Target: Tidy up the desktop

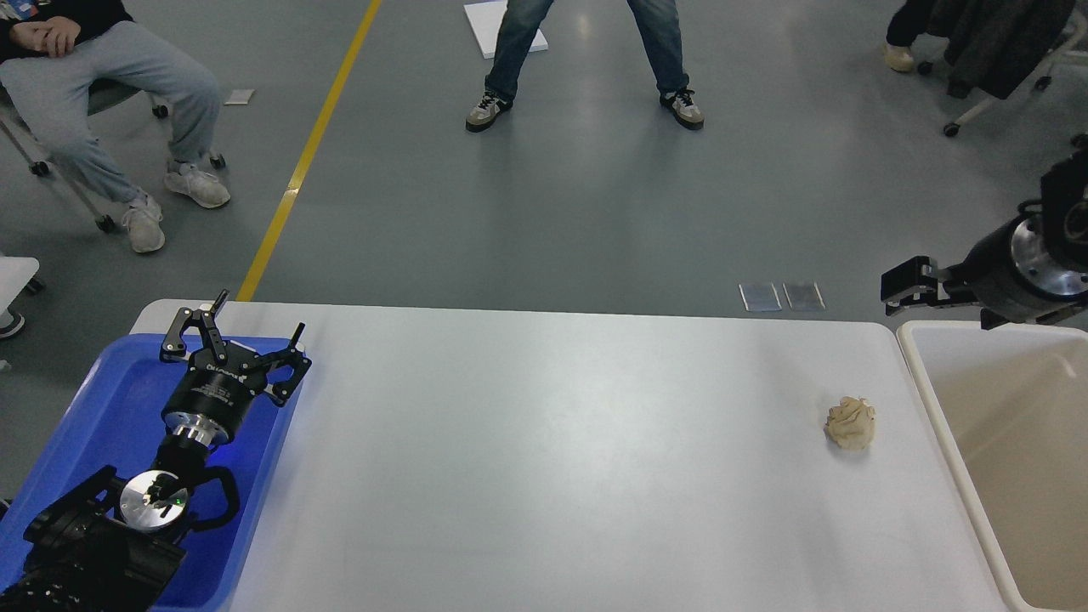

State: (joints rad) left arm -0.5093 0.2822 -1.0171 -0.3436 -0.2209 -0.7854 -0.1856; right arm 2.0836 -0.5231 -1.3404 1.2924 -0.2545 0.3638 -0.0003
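The white-grey desktop (544, 442) fills the middle of the head view. A crumpled beige paper ball (850, 422) lies on it near the right end. My left gripper (259, 313) is open and empty, hovering over the far right corner of the blue tray (93, 425), far from the ball. My right gripper (903, 285) is raised above the far edge of the desktop, beyond and to the right of the ball. It is seen side-on and dark, so its fingers cannot be told apart.
A cream-white deep bin (935, 399) stands against the desktop's right end. A person (586, 51) stands beyond the far edge. Another person (110, 93) sits at far left. Chairs stand at far right.
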